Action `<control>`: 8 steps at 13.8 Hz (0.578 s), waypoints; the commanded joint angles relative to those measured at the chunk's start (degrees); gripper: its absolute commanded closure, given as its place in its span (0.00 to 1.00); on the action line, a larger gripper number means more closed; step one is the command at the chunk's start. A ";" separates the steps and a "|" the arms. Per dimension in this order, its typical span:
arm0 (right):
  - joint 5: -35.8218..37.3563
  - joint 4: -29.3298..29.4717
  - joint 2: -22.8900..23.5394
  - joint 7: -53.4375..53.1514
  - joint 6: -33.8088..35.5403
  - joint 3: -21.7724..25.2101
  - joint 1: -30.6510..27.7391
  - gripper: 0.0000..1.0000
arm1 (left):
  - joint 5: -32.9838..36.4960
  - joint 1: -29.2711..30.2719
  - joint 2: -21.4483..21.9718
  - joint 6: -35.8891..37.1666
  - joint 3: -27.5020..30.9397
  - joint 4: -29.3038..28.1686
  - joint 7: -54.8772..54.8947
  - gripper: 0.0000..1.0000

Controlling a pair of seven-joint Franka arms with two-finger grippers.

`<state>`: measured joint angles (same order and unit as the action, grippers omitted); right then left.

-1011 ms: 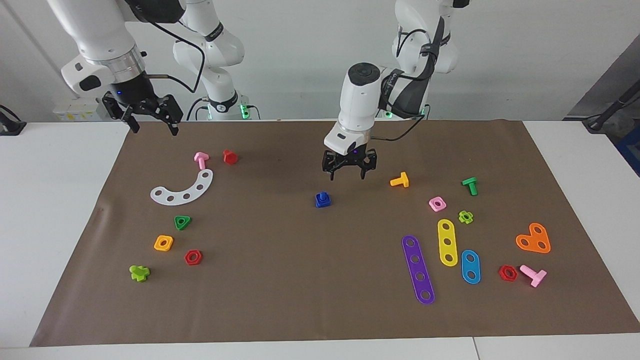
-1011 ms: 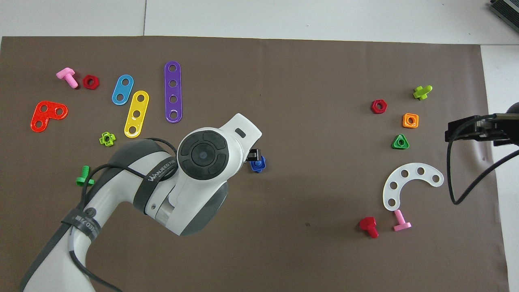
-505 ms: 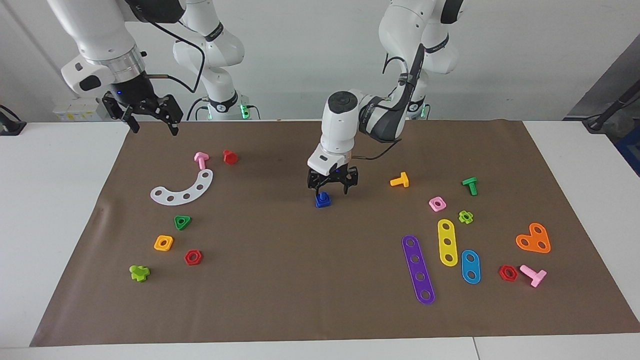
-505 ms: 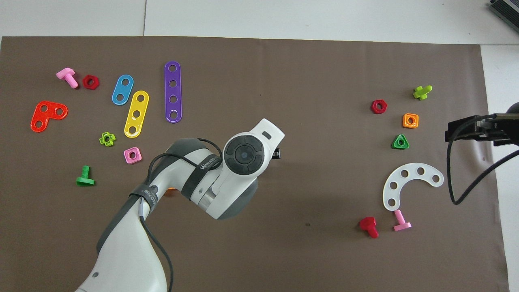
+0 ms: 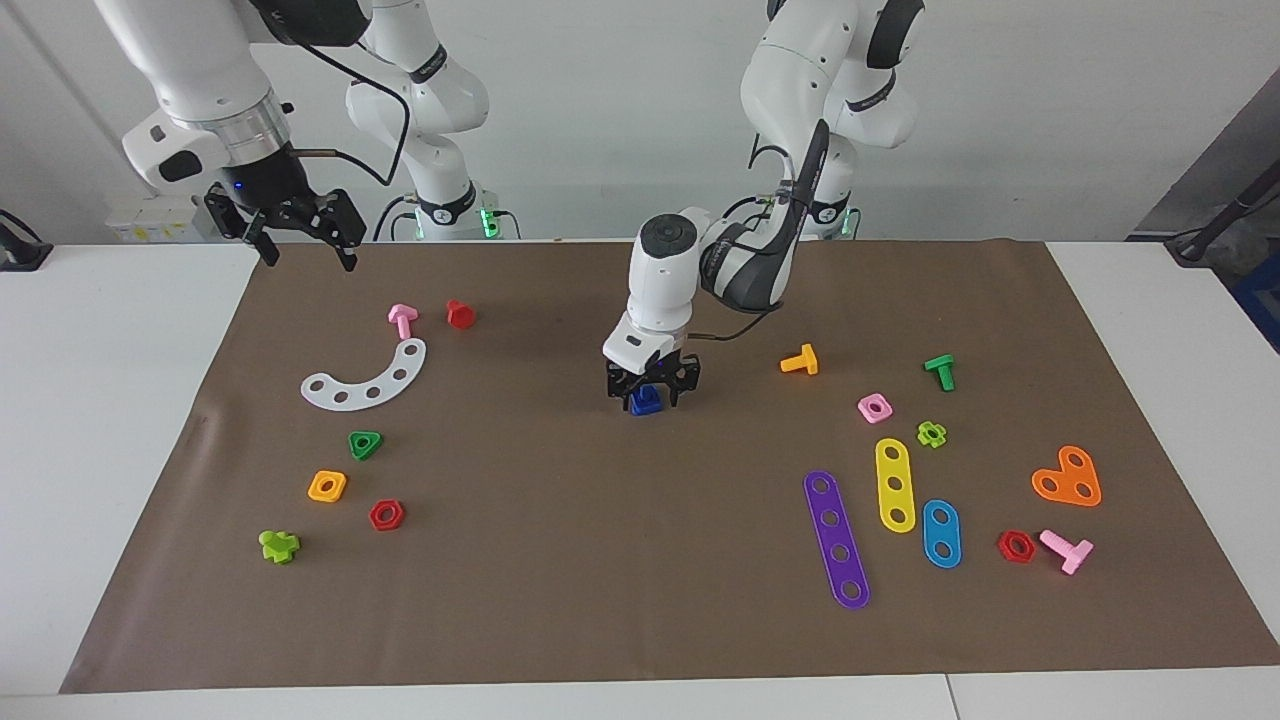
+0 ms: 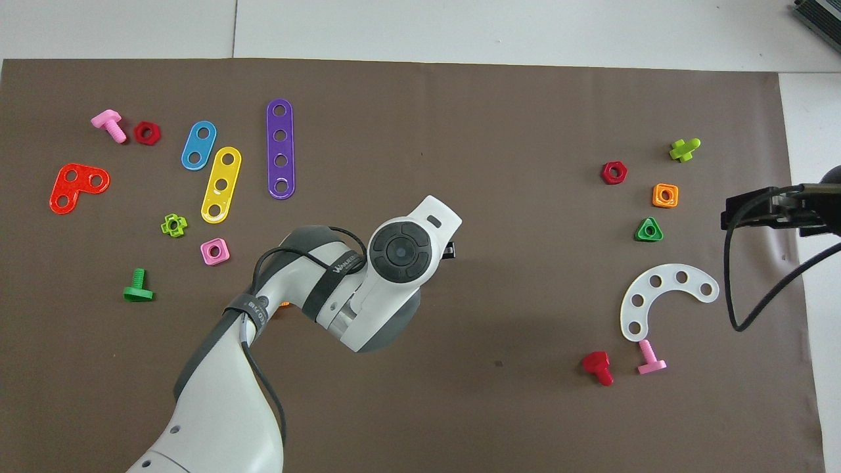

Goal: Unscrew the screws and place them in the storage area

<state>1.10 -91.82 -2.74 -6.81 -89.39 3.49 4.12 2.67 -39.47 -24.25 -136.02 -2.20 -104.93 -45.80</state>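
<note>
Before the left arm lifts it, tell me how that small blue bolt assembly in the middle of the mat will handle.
Probably light and stiff: the blue bolt looks like moulded plastic. It sits squat on the mat, so it seems unlikely to roll. The left gripper straddles a small stepped shape, so it may twist or slip if gripped off-centre.

Matt brown paper mat [image 5: 620, 560] covers my smooth white desk [image 5: 110, 400]; the blue bolt [image 5: 645, 400] looks like glossy plastic.

Bright, even light falls from above; both views are sharp. Soft, faint shadows sit under the small parts and the arm [image 5: 745, 270] on the matte brown mat [image 5: 600, 560], with no glare.
</note>
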 commanded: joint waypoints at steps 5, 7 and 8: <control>-1.10 0.15 -0.51 1.54 1.06 -0.15 -0.42 0.00 | 1.37 -1.66 0.43 -0.73 1.14 -1.33 -1.93 0.38; -1.10 0.15 -0.51 1.54 1.06 -0.15 -0.42 0.00 | 1.37 -1.66 0.43 -0.73 1.32 -0.80 -2.01 0.39; -1.10 0.15 -0.51 1.54 1.15 -0.15 -0.42 0.00 | 1.37 -1.66 0.43 -0.56 1.32 -0.80 -2.01 0.44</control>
<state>1.10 -91.82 -2.74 -6.81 -89.39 3.49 4.12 2.74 -40.08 -24.23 -136.18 -1.97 -105.60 -46.39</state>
